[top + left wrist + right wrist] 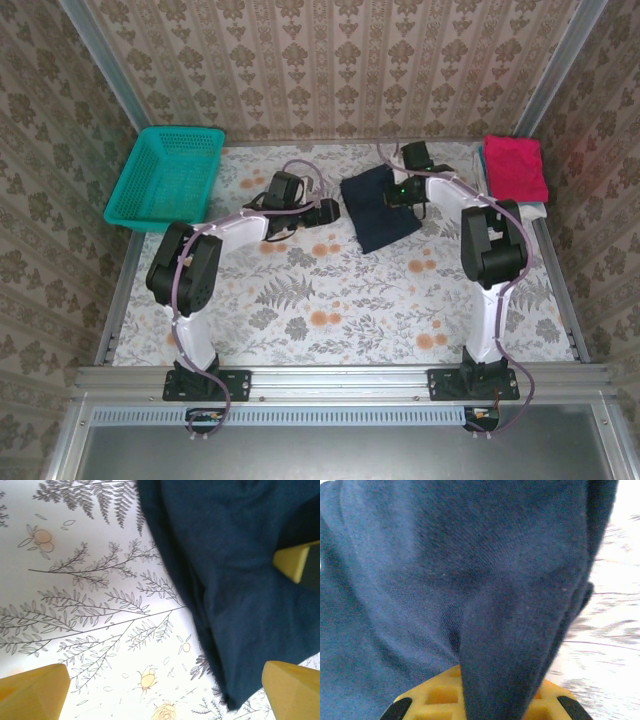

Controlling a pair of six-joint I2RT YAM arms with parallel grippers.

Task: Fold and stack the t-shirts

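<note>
right tool (398, 192), navy t-shirt (380, 222) lengthwise near-far

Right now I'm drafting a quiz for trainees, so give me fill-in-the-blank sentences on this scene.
The mesh basket is ___ in colour.
The left end effector stands ___.
The right end effector pinches the t-shirt coloured ___.
Missing words: teal; open; navy.

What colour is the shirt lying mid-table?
Dark navy; the shirt shows best in the right wrist view.
</note>
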